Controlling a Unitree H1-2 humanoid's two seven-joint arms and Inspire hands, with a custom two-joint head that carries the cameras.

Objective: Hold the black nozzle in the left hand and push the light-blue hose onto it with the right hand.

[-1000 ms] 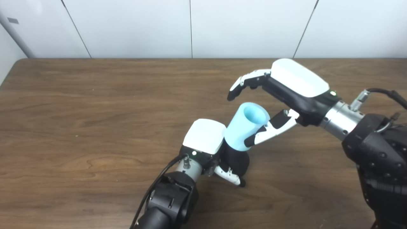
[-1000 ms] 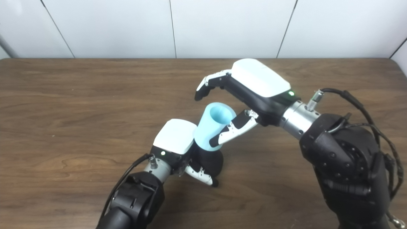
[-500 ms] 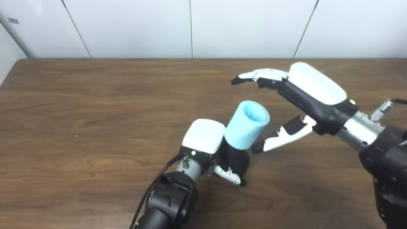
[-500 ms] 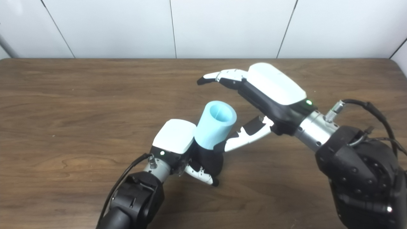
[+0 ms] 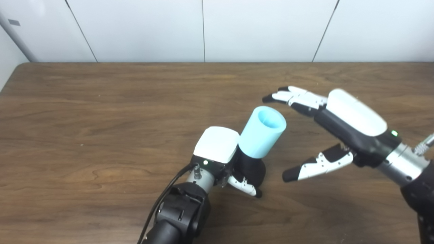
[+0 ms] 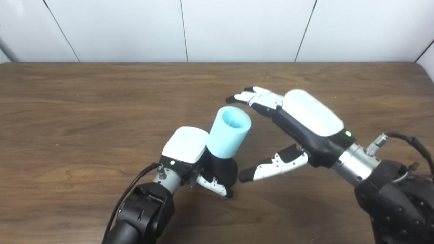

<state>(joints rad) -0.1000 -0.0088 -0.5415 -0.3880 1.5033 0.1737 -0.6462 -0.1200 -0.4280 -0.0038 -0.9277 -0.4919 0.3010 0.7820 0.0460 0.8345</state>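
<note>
Left eye view: light-blue hose on black nozzle

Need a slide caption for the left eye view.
Left hand holds black nozzle capped by light-blue hose; right hand open alongside.

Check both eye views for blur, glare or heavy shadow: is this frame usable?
Left eye view: even light, soft shadow on the table beside the left hand; slight motion blur on the right hand. Right eye view: light-blue hose sharp; black nozzle too dark for surface detail. No glare; usable.
</note>
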